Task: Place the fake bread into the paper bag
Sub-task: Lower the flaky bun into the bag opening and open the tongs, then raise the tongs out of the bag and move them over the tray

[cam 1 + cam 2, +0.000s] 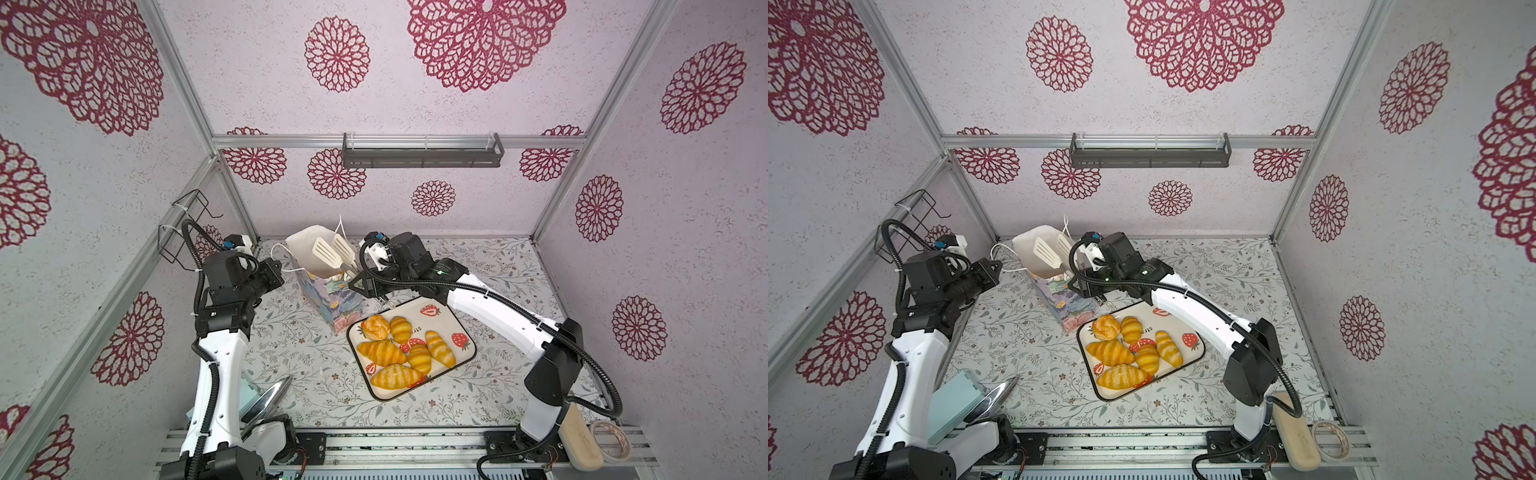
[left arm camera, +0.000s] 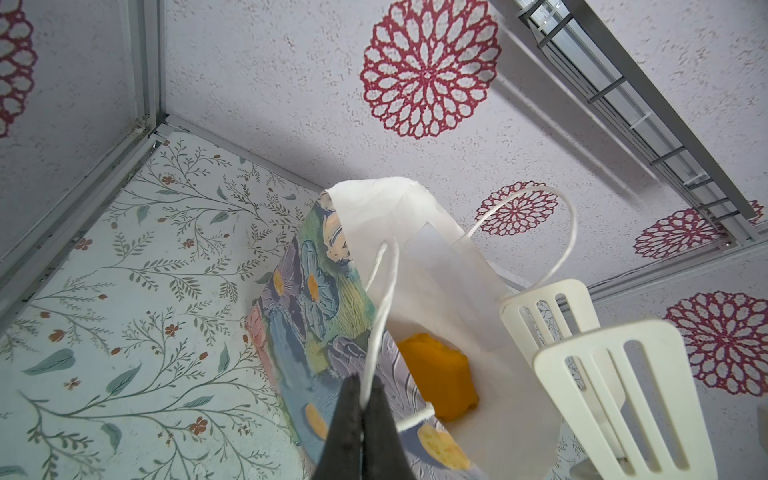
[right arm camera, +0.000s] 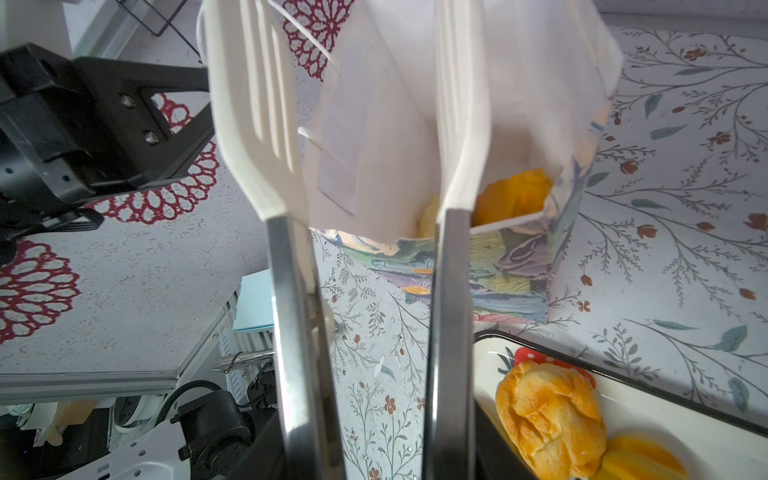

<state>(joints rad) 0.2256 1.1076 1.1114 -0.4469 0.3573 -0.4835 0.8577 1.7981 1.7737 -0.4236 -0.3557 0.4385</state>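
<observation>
**Paper bag** [image 1: 328, 301] [image 1: 1059, 301] [image 2: 316, 316] [image 3: 498, 266]: flower print outside, plain white inside. It stands upright on the floral table cover [image 1: 291, 353] with its mouth open. All places below are given from this bag.

**Cord handle** [image 2: 384, 299]: thin white loop on one long side of the bag, drawn out sideways from the rim.

**Left gripper** [image 1: 280, 270] [image 1: 994, 266] [image 2: 362, 386]: level with the bag's rim, just beside it. Its jaws are pressed together on the cord handle.

**Tongs** [image 1: 326, 253] [image 1: 1044, 252] [image 2: 623, 382] [image 3: 257, 124]: two white slotted heads on steel arms. The heads stand apart over the bag's mouth, with nothing between them.

**Right gripper** [image 1: 363, 284] [image 1: 1084, 286]: beside the bag, on the side away from the left gripper. It is clamped on the steel arms of the tongs; its fingers are mostly hidden.

**Bread, in bag** [image 2: 436, 374] [image 3: 511, 195]: an orange-yellow piece lies at the bottom. The right wrist view shows a paler bit beside it. The count cannot be told.

**Tray** [image 1: 446, 324] [image 1: 1177, 326] [image 3: 665, 419]: cream, dark rim, printed with strawberries. It lies flat beside the bag's foot, on the right gripper's side. Whether it touches the bag cannot be told.

**Bread, on tray** [image 1: 381, 352] [image 1: 1111, 352]: six pieces crowded together. One round roll [image 1: 375, 327] [image 3: 548, 415] sits in the corner nearest the bag, and the other five are ridged croissants.
</observation>
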